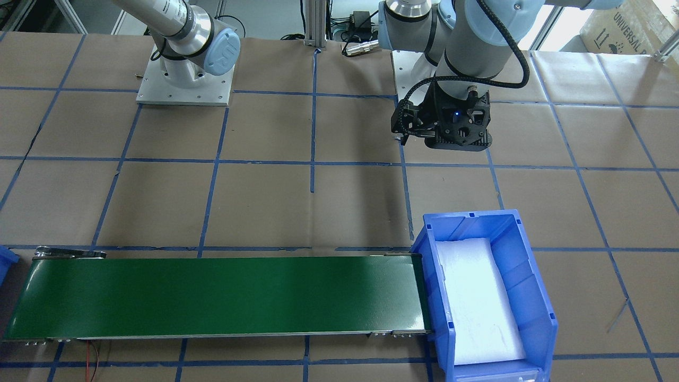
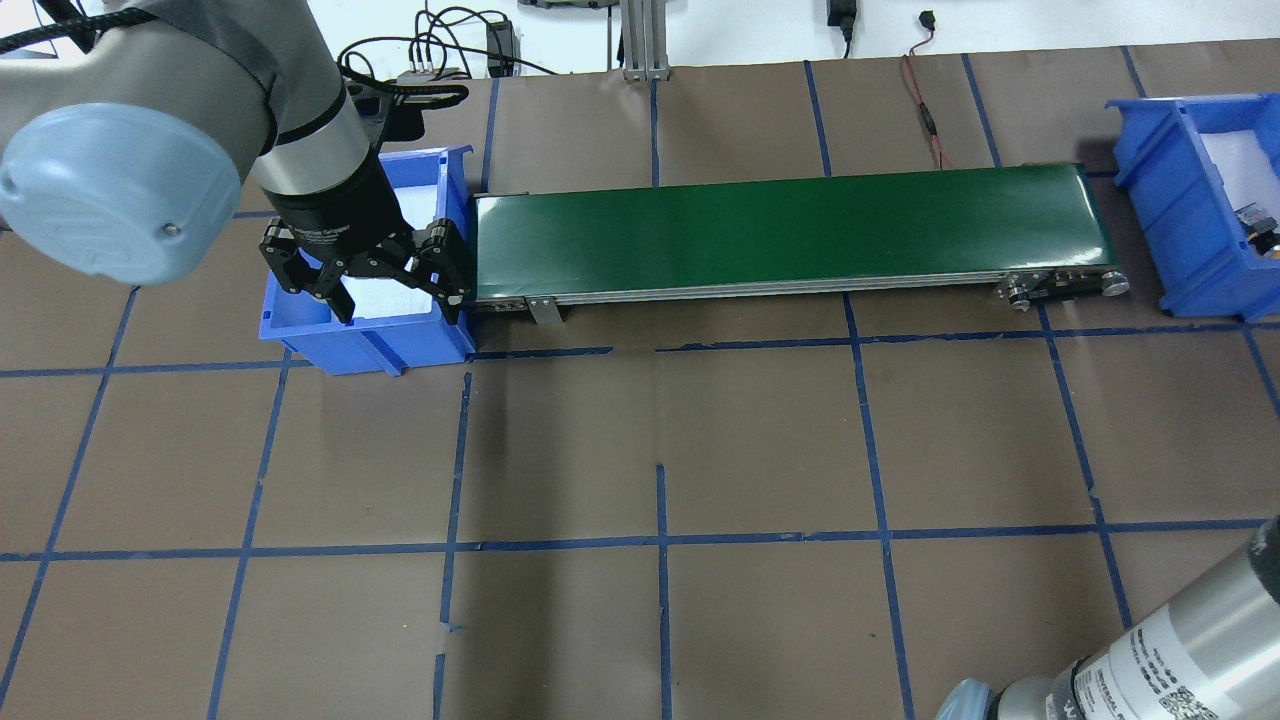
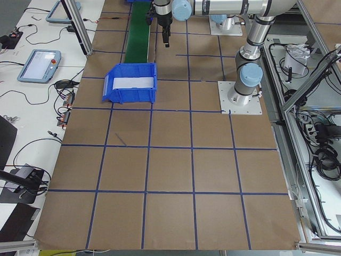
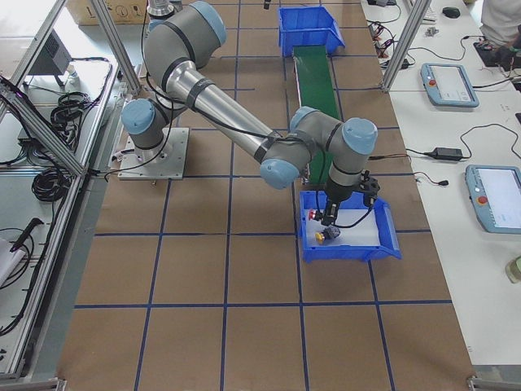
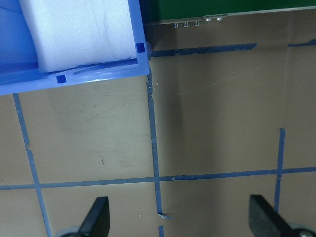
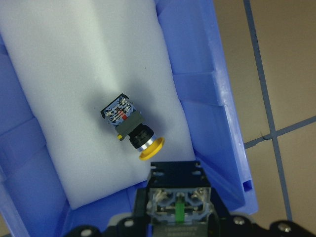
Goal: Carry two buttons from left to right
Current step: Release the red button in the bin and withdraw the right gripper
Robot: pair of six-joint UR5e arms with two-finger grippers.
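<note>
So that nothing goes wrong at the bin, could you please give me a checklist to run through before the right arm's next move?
1. Red button gripped by the right pincer: ok.
2. Right pincer above the right bin: ok.
3. Yellow button already lying on that bin's foam: ok.
4. Free foam directly under the held button: cannot tell; the yellow cap lies close.
5. No button left in the left bin: ok, only its white pad shows.
6. Left pincer open, over the table beside the left bin: ok.
</note>
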